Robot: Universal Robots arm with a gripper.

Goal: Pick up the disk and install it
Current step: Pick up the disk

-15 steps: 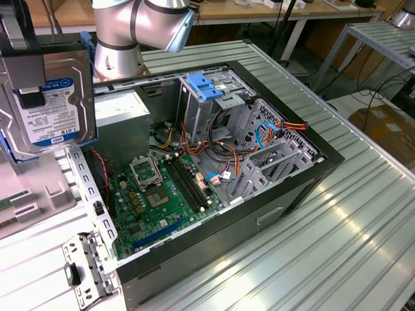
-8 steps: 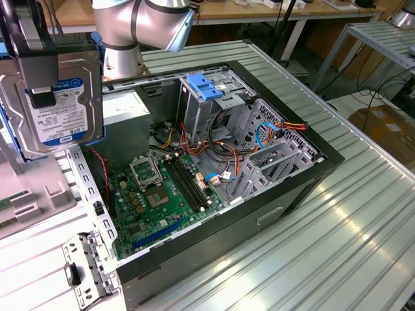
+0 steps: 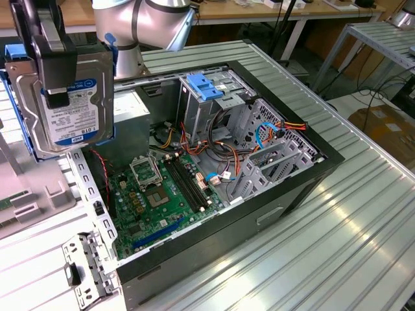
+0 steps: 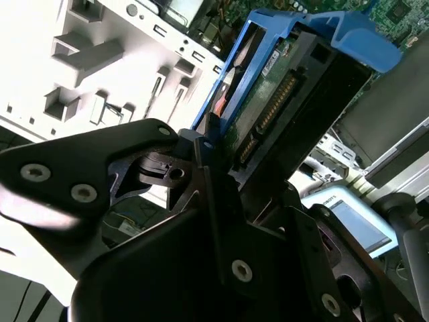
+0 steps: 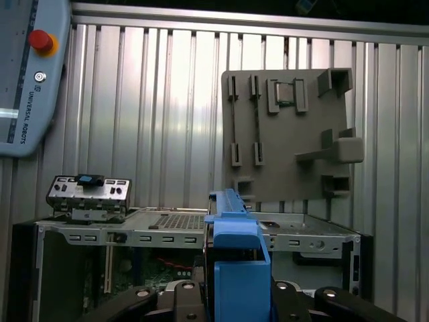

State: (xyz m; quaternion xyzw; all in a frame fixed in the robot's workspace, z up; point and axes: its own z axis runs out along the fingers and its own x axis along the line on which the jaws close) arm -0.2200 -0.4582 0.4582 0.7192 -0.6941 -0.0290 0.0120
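My tool (image 3: pixel 56 96) pinches the disk (image 3: pixel 84 113), holding it upright in the air near the open computer case (image 3: pixel 292 188), at the exterior view's left. Pickup looks done; the disk is not yet seated in the drive cage (image 3: pixel 198 116).

A robotics lab — ribbed metal table (image 3: pixel 350 240), opened computer case (image 3: pixel 272 223), cabled workbenches (image 3: pixel 259 13) behind.

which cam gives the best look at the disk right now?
Exterior view: the disk is held up at the exterior view's left, its label face toward the camera. The second wrist view shows its connector end between the jaws. The first wrist view shows its blue carrier edge-on.
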